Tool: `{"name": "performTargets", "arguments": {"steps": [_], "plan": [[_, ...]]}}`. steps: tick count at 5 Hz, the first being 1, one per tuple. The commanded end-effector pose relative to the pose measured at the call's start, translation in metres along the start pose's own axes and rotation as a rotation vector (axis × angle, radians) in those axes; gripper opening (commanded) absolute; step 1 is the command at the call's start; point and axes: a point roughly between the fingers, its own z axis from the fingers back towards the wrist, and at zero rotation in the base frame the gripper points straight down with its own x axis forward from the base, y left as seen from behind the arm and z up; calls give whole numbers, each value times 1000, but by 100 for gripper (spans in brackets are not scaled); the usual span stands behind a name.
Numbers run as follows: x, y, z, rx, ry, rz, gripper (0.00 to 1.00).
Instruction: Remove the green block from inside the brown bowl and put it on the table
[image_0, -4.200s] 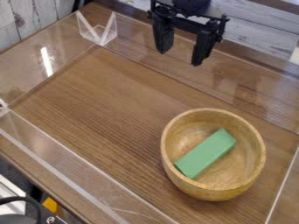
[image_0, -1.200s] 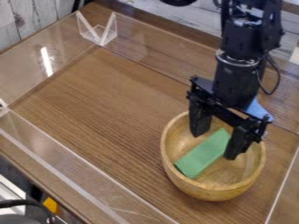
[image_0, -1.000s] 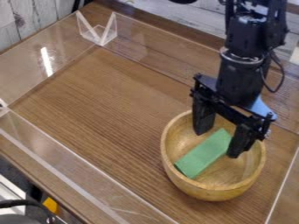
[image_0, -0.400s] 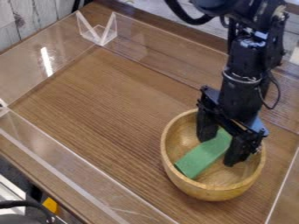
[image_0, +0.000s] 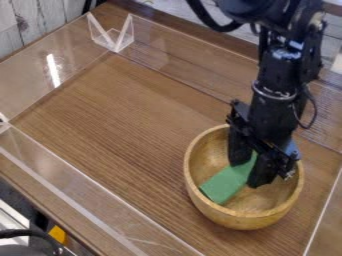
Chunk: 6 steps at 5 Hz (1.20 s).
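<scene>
The black tool (image_0: 258, 160) is down in the brown bowl (image_0: 213, 205). Its two tips are around the top end of the green block (image_0: 226, 184), but I can't tell if they squeeze it. The green block lies inside the bowl, tilted a bit sideways. The bowl sits on the brown wooden desk (image_0: 120, 110).

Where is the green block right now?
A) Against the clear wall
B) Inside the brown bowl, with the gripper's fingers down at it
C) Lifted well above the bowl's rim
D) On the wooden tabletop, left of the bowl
B: the green block lies within the walls of the brown bowl, and the gripper reaches down over its far end.
</scene>
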Motion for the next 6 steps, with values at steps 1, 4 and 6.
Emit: {"name": "performTargets", "arguments": {"steps": [1, 4, 6], "plan": [[1, 4, 4, 9, -29, 7, 0], [-15, 32, 32, 4, -48, 15, 0], [-26, 32, 82, 0, -91, 73, 100]]}}
